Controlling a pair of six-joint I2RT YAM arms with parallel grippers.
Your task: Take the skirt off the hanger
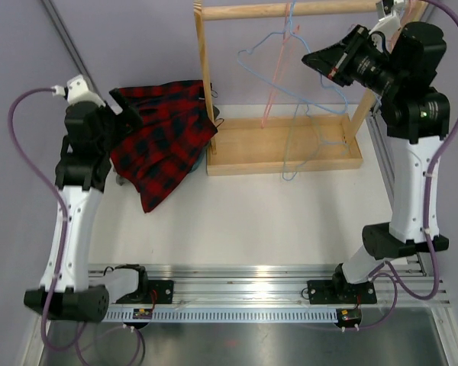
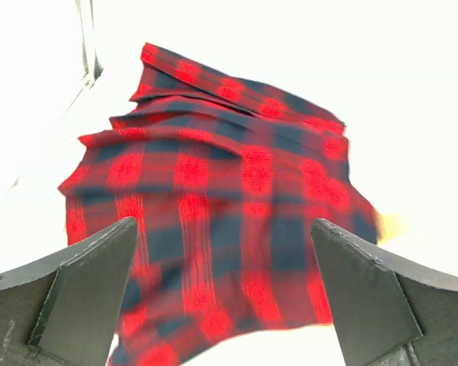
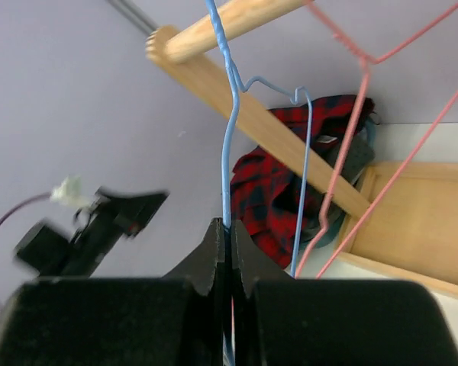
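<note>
The red and dark plaid skirt point(image 1: 162, 143) lies crumpled on the table left of the wooden rack, off any hanger. It fills the left wrist view point(image 2: 221, 175) and shows in the right wrist view point(image 3: 263, 191). My left gripper point(image 1: 127, 113) hovers over it, open and empty point(image 2: 225, 252), touching nothing. My right gripper point(image 1: 320, 59) is up by the rack's top rod, shut on the wire of the blue hanger point(image 3: 227, 152), whose hook is over the rod point(image 1: 290, 9). The blue hanger point(image 1: 309, 114) hangs bare in the top view.
A pink wire hanger point(image 1: 277, 69) hangs on the same rod beside the blue one point(image 3: 343, 152). The wooden rack has a tray base point(image 1: 282, 156) and two uprights point(image 1: 204, 84). A dark grey item point(image 3: 351, 164) lies by the skirt at the rack's left post.
</note>
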